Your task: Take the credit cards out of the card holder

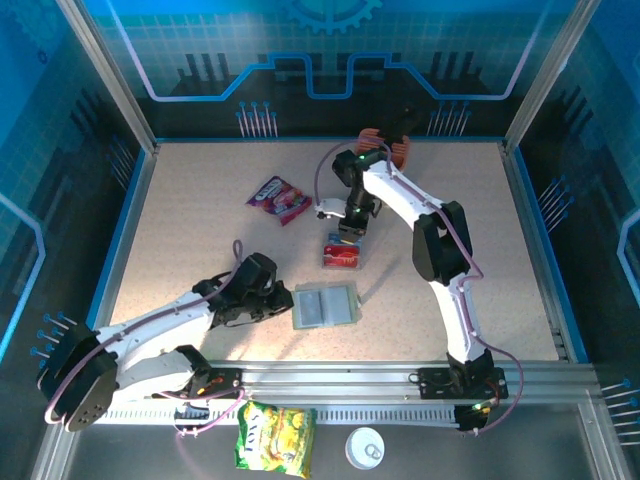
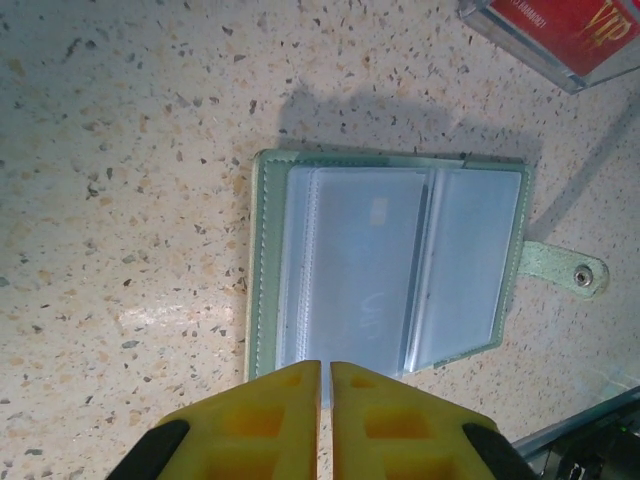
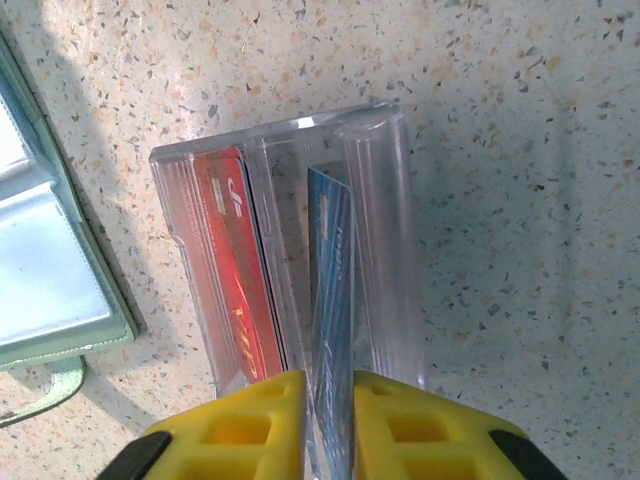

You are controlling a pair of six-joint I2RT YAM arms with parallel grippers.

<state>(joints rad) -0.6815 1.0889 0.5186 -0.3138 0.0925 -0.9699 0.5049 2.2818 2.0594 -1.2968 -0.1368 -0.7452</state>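
The card holder (image 1: 325, 305) lies open and flat on the table, green-edged with pale blue pockets (image 2: 390, 260), and its corner shows in the right wrist view (image 3: 40, 280). My left gripper (image 1: 288, 302) (image 2: 326, 375) is slightly open at the holder's near edge, with a sliver of pale pocket between the tips. A clear plastic box (image 1: 342, 255) (image 3: 290, 230) holds a red credit card (image 3: 235, 270) and a blue credit card (image 3: 330, 260) on edge. My right gripper (image 1: 350, 232) (image 3: 328, 385) hangs over the box, jaws slightly apart around the blue card.
A purple-red snack packet (image 1: 279, 198) lies at the back left. An orange and dark block (image 1: 385, 145) stands at the far edge behind the right arm. A yellow-green packet (image 1: 275, 438) and a white lid (image 1: 365, 448) lie in front of the rail.
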